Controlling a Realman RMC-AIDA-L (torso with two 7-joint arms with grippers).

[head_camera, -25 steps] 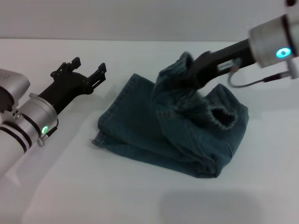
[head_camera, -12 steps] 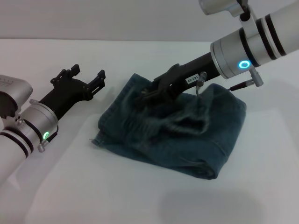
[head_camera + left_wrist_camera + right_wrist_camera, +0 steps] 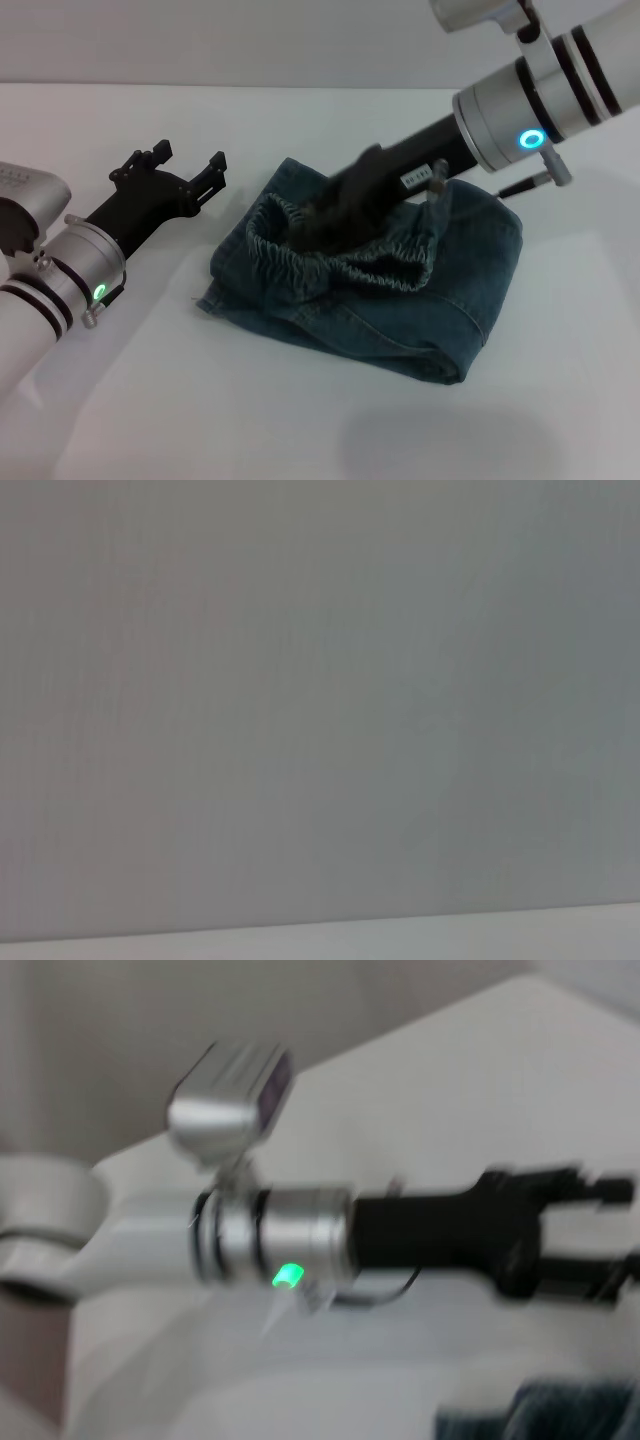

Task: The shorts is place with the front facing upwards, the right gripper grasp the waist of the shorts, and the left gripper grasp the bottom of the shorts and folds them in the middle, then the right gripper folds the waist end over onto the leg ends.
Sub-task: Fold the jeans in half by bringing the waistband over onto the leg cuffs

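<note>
The shorts (image 3: 370,280) lie folded mid-frame, so the final fold looks nearly finished. The right end effector (image 3: 312,222) reaches the waistband, its grip unclear. The left end effector (image 3: 185,168) idles released at left.

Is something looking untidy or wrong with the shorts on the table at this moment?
Yes. The shorts are not folded flat: the elastic waistband lies bunched and open on top, under the right gripper. The left gripper is open beside them, not touching.

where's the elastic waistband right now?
Head view: the waistband lies atop the folded shorts mid-table, under the right end effector; the left end effector sits apart on the left.
</note>
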